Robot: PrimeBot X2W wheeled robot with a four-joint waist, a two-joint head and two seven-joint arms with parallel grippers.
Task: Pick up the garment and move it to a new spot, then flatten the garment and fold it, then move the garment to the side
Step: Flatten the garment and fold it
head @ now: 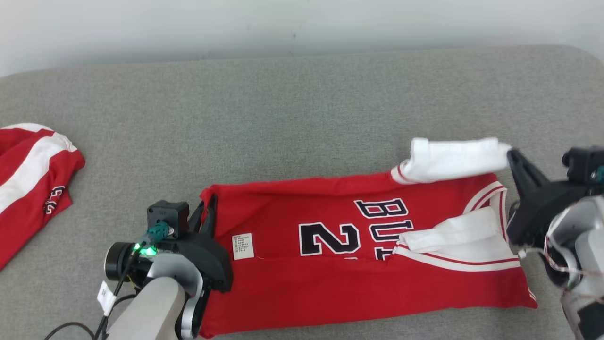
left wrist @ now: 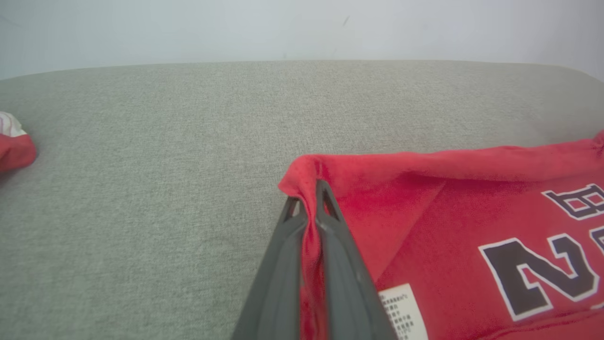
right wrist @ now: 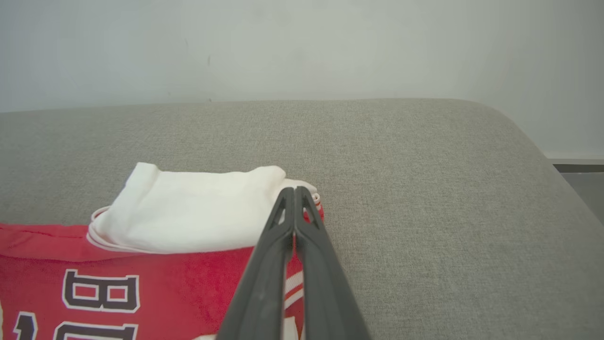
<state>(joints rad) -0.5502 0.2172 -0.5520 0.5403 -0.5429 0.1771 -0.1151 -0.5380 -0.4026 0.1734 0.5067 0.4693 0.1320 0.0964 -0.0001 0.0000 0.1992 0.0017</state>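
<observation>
- 2 grippers, 2 garments, 1 grey cushion, 1 care label.
- Left forearm comes in from the near left corner. The left gripper points away from the robot, at the left end of the jersey.
- Left wrist view: left gripper is pinching a bunched fold of red jersey cloth at that far left corner.
- Jersey lies flat across the near middle of the cushion, chest print sideways, label just beside the left gripper.
- 2 white sleeves at the jersey's right end: near sleeve folded in over the red, far sleeve at the far edge.
- Right arm comes in from the right edge, right gripper angled toward the far sleeve.
- Right wrist view: right gripper is pressed together, tips at the sleeve's edge. Cannot tell if any cloth is caught.
- Second red-and-white garment sits crumpled at the left edge, well apart from the jersey.
- Pale wall behind the cushion.
</observation>
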